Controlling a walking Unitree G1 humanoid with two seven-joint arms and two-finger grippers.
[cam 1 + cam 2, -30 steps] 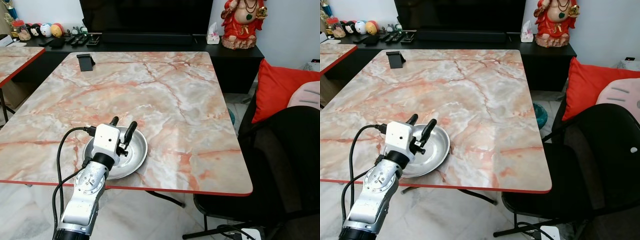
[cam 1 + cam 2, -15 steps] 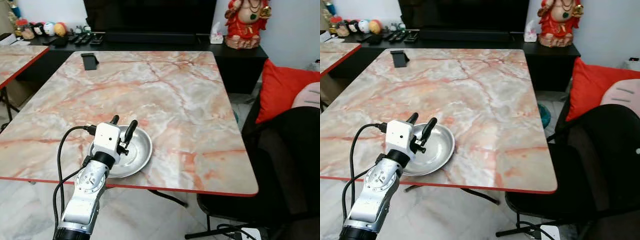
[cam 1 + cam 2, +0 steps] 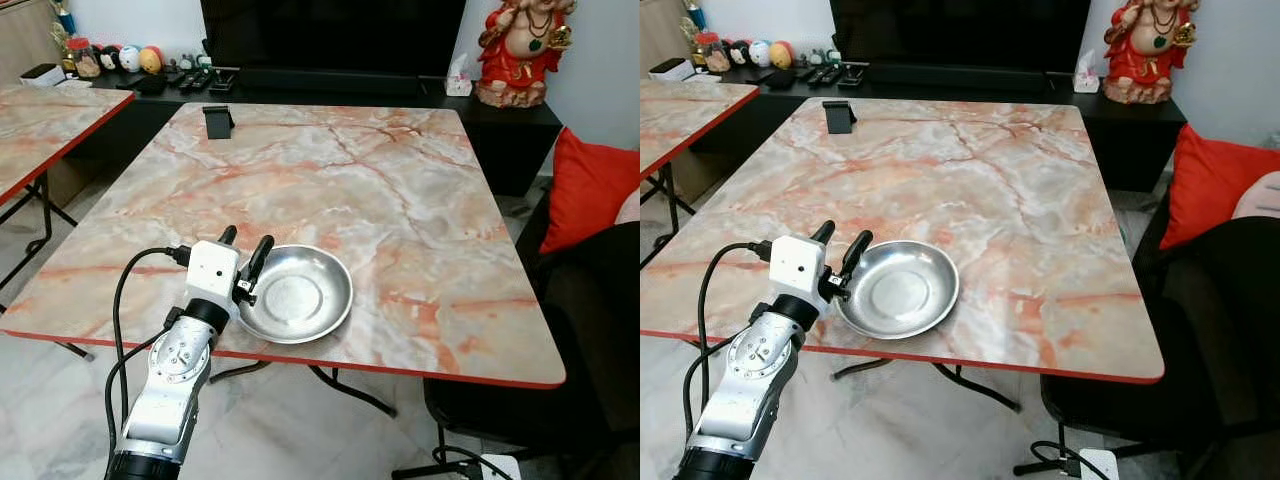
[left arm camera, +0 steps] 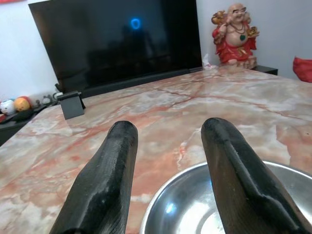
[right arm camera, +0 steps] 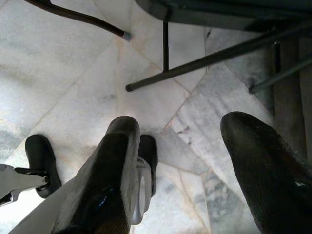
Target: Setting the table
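A shallow steel bowl point(image 3: 294, 293) sits on the marble-patterned desk point(image 3: 400, 190), close to its near red edge and left of the middle. The left tool point(image 3: 243, 252) reaches over the bowl's left rim, its two black fingers point(image 4: 229, 170) spread wide and gripping nothing; one finger is above the rim, the other just outside it over bare desk. The silver left arm rises from below the desk edge, angled forward, a black cable looping beside it.

The left wrist view looks low across the desk: the bowl's polished inside under the fingers, a small black stand point(image 4: 71, 104) at the far edge, a dark television point(image 4: 122, 39) and a red figurine point(image 4: 236, 35) behind. No writing is legible anywhere.

The right wrist view faces the pale marble floor point(image 5: 63, 73), with chair legs point(image 5: 195, 63) and the robot's black feet; the right tool point(image 5: 195, 161) hangs there, fingers apart and empty.

The head views add a red cushion point(image 3: 585, 185) and a black chair point(image 3: 1230, 330) to the right.
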